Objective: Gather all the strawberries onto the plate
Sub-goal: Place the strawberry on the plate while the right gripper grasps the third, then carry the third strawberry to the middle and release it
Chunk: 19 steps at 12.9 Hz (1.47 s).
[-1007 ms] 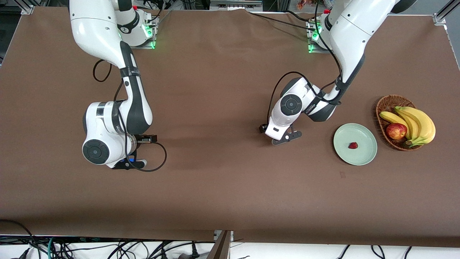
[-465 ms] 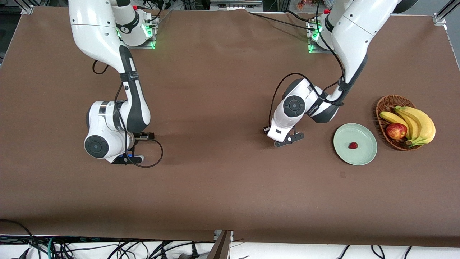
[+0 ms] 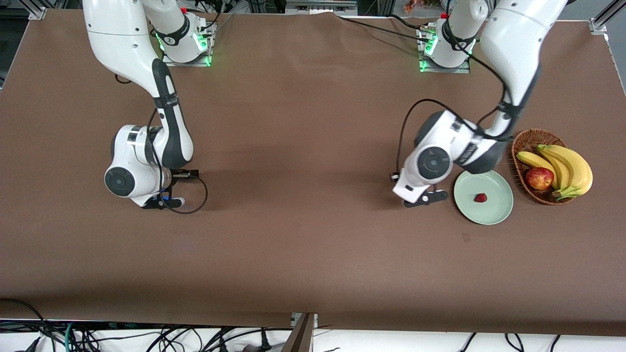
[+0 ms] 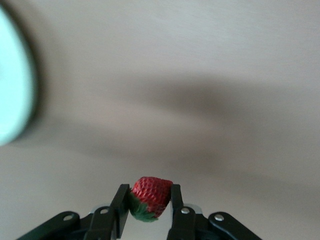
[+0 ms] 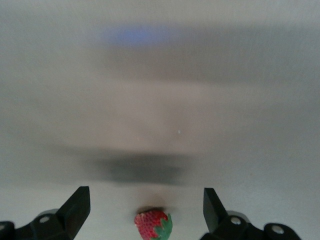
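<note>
Clamping a strawberry (image 4: 150, 197), left gripper (image 3: 424, 199) beside plate rim (image 3: 457, 192); right gripper (image 5: 145, 212) spread above another berry (image 5: 153, 225).

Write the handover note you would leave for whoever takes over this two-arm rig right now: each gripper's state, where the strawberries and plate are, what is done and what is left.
Left gripper: shut on a strawberry, in the air over the table just beside the plate.
Right gripper: open, low over the right arm's end of the table, with a second strawberry lying on the table between its fingers, not gripped.
Plate: beside the basket, at the left arm's end of the table.
Done: one strawberry lies on the plate.
Left: release the left gripper's berry over the plate; grasp the right gripper's berry and bring it across.
</note>
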{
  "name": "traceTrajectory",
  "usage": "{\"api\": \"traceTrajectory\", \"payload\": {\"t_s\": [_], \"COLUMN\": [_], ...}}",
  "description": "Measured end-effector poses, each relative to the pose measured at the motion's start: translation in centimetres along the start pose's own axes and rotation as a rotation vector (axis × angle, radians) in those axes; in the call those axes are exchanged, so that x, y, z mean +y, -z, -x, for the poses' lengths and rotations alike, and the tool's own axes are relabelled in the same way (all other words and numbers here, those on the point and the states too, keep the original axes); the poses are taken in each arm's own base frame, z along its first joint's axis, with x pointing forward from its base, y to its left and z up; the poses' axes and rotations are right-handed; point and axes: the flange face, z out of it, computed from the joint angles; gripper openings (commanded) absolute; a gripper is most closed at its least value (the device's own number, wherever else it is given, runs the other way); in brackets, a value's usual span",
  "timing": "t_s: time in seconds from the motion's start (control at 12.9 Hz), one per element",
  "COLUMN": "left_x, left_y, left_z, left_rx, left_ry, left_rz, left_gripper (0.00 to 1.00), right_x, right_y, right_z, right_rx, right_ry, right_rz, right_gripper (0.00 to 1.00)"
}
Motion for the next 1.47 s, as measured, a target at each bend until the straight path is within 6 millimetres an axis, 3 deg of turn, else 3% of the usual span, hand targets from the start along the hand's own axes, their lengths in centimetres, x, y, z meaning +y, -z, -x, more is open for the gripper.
{"api": "traceTrajectory", "payload": {"t_s": [0.15,0.39,0.54,0.62,0.77,0.85,0.93,1.16,1.32,1.47], "left_x": [-5.9,-15.7,-20.7,-22.1,-23.2,-23.3,-23.3,-22.9,-22.8,-22.7], "left_y": [1.3,-0.1,-2.6,-4.2,-6.6,-7.2,-7.4,-7.3,-7.3,-7.2], "left_z": [-2.6,-6.2,-8.2,-8.8,-9.5,-9.6,-9.6,-9.5,-9.5,-9.5], "left_rx": [-0.03,-0.052,-0.03,-0.025,-0.027,-0.031,-0.034,-0.032,-0.032,-0.032], "left_ry": [-0.135,-0.334,-0.435,-0.471,-0.501,-0.504,-0.509,-0.519,-0.52,-0.523], "left_rz": [0.005,0.061,0.13,0.176,0.238,0.252,0.257,0.26,0.26,0.261], "left_gripper": [0.06,0.1,0.19,0.26,0.47,0.67,1.0,1.0,1.0,1.0], "right_x": [0.1,0.5,0.8,0.9,0.8,0.8,0.7,0.6,0.1,-2.1], "right_y": [-0.8,-1.6,-2.4,-2.6,-2.7,-2.7,-2.7,-2.5,-2.1,-0.2], "right_z": [1.4,3.1,4.0,4.2,4.2,4.2,4.2,4.3,4.1,3.0], "right_rx": [-0.004,-0.007,0.002,0.003,0.005,0.006,0.007,0.01,0.024,0.074], "right_ry": [0.012,0.01,0.006,0.008,0.01,0.011,0.012,0.016,0.029,0.062], "right_rz": [-0.008,-0.021,-0.023,-0.024,-0.023,-0.022,-0.022,-0.023,-0.025,-0.032], "right_gripper": [1.0,0.98,0.7,0.58,0.35,0.28,0.22,0.09,0.09,0.09]}}
